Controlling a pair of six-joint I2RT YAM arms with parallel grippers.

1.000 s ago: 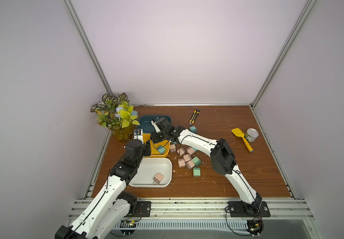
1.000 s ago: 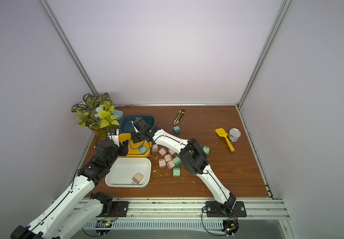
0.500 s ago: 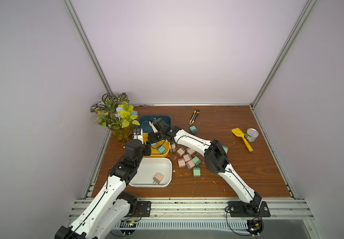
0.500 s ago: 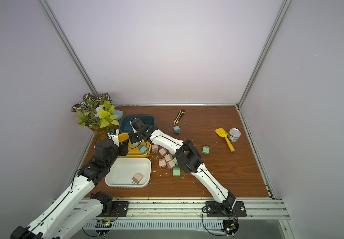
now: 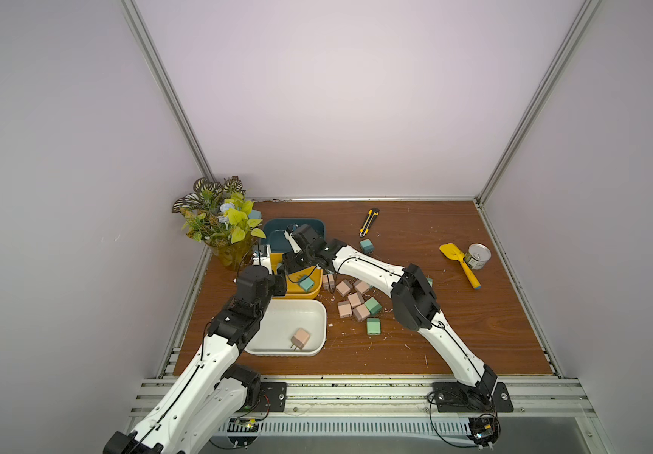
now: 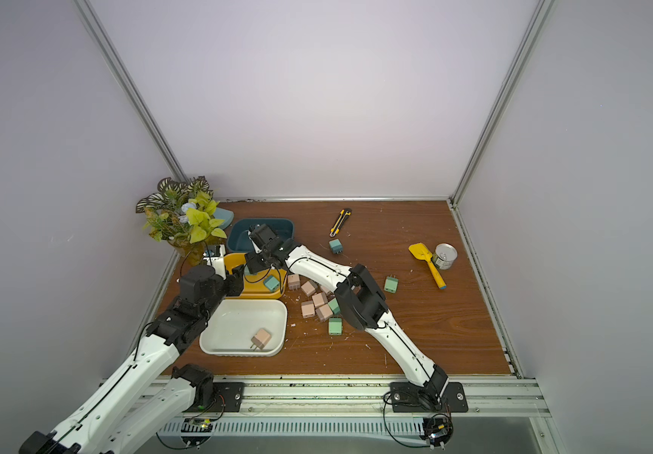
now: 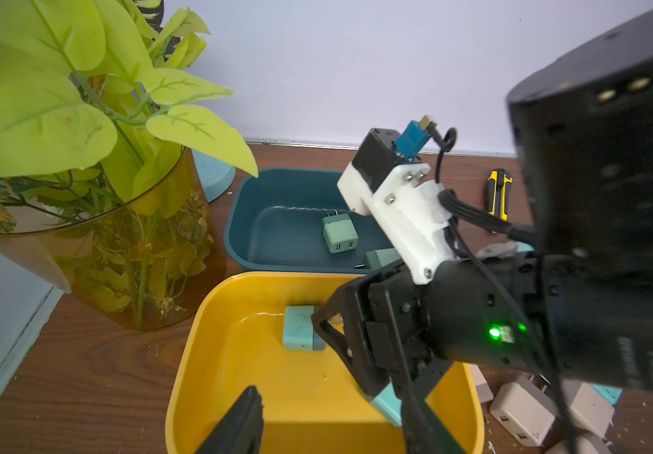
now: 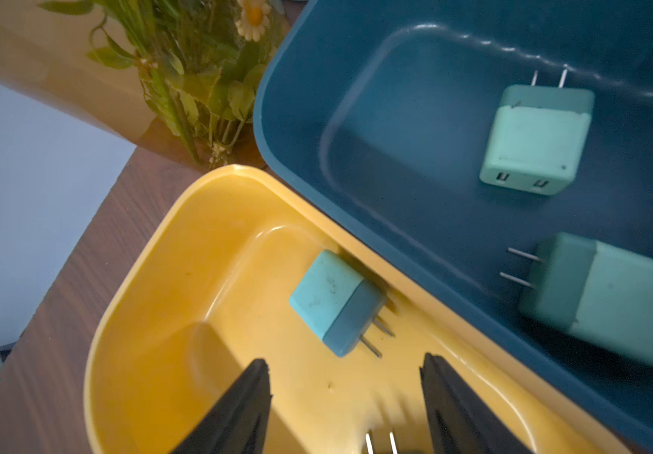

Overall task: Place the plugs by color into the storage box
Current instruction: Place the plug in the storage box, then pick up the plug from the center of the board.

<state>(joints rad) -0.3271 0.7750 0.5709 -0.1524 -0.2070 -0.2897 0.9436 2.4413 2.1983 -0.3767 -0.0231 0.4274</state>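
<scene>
**A:** Right gripper (image 8: 345, 359)?

**B:** It hangs over the yellow tray (image 5: 305, 295), left of centre in both top views. Its fingers stand well apart and grip nothing. A teal-blue plug (image 5: 306, 282) lies on the tray floor just beside it. A second teal-blue plug (image 8: 332, 300) rests against the tray wall.

**A:** Left gripper (image 7: 328, 397)?

**B:** It is over the same tray, partly spread, with nothing between the fingers.

**A:** Remaining plugs?

**B:** Two mint green plugs (image 8: 537, 137) are in the dark blue tray (image 5: 277, 236), above the yellow one. One pink plug (image 5: 300, 337) is in the white tray (image 5: 277, 330), below it. A loose pile (image 5: 350, 298) sits on the table (image 5: 474, 334), right of the trays. A lone teal plug (image 5: 366, 246) lies near the utility knife (image 5: 368, 222).
</scene>
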